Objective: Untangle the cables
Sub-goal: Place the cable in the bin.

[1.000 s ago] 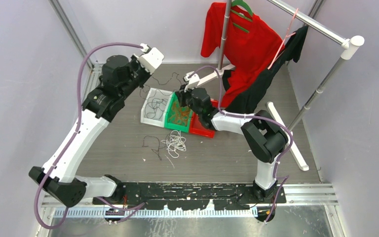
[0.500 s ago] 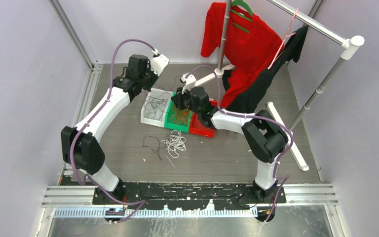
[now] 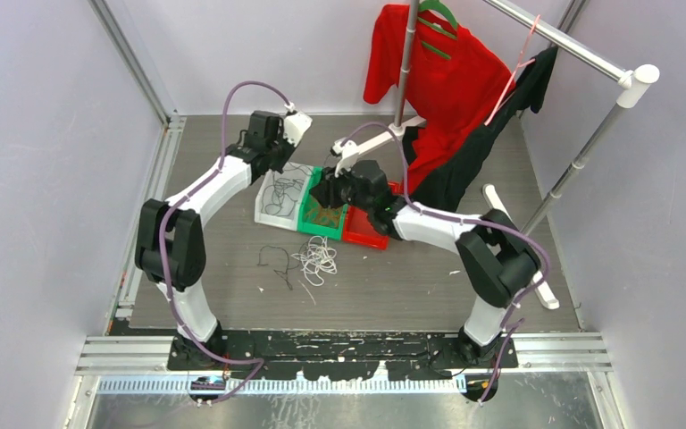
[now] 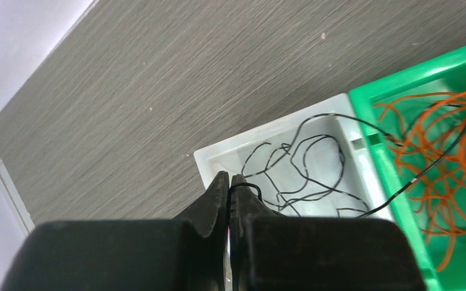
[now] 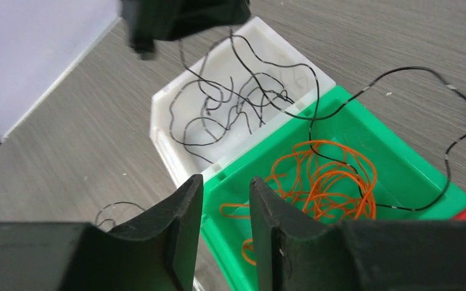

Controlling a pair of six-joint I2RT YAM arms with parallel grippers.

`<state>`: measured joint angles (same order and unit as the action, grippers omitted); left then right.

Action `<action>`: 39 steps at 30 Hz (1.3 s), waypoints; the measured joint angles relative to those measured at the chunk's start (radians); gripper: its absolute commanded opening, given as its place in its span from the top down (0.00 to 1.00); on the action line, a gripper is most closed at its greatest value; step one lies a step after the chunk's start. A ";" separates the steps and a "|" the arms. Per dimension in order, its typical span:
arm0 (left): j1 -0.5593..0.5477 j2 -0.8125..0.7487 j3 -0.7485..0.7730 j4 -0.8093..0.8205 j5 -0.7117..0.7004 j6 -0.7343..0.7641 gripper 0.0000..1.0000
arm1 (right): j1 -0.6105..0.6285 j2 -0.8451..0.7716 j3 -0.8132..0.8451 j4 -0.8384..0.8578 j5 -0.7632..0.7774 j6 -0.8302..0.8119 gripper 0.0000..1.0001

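Observation:
My left gripper (image 4: 229,179) is shut on a thin black cable (image 4: 291,162) and hangs above the white bin (image 4: 364,154); the cable's loops lie in that bin and one strand runs over into the green bin (image 4: 400,82). Orange cables (image 5: 327,176) lie coiled in the green bin (image 5: 400,163). My right gripper (image 5: 226,182) is open and empty above the green bin's near rim. In the top view the left gripper (image 3: 284,159) is over the white bin (image 3: 270,213), the right gripper (image 3: 323,192) is over the green bin (image 3: 305,222), and white cables (image 3: 319,259) and a black cable (image 3: 277,261) lie on the floor.
A red bin (image 3: 363,235) stands right of the green one. A clothes rack (image 3: 581,49) with red and black garments (image 3: 438,80) stands behind the right arm, its white foot (image 3: 518,246) on the floor. Grey walls close in left, back and right.
My left arm has swung forward and lowered over the white bin. My right gripper has shifted slightly over the green bin.

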<state>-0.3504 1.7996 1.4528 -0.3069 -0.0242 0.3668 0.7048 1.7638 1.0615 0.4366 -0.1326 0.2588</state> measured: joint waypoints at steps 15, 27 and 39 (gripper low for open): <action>0.030 0.079 -0.125 0.175 -0.009 0.011 1.00 | -0.088 -0.219 -0.062 -0.120 0.125 0.055 0.43; 0.038 0.088 -0.189 0.207 0.001 0.011 1.00 | -0.141 0.047 0.187 -0.325 0.180 0.039 0.40; 0.039 0.093 -0.201 0.250 0.011 0.051 1.00 | -0.225 0.192 0.310 -0.365 0.051 -0.019 0.51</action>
<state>-0.3119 1.8923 1.2514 -0.0566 -0.0128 0.4175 0.4801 1.9560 1.3712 0.0719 -0.0818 0.2401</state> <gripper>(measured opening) 0.009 0.512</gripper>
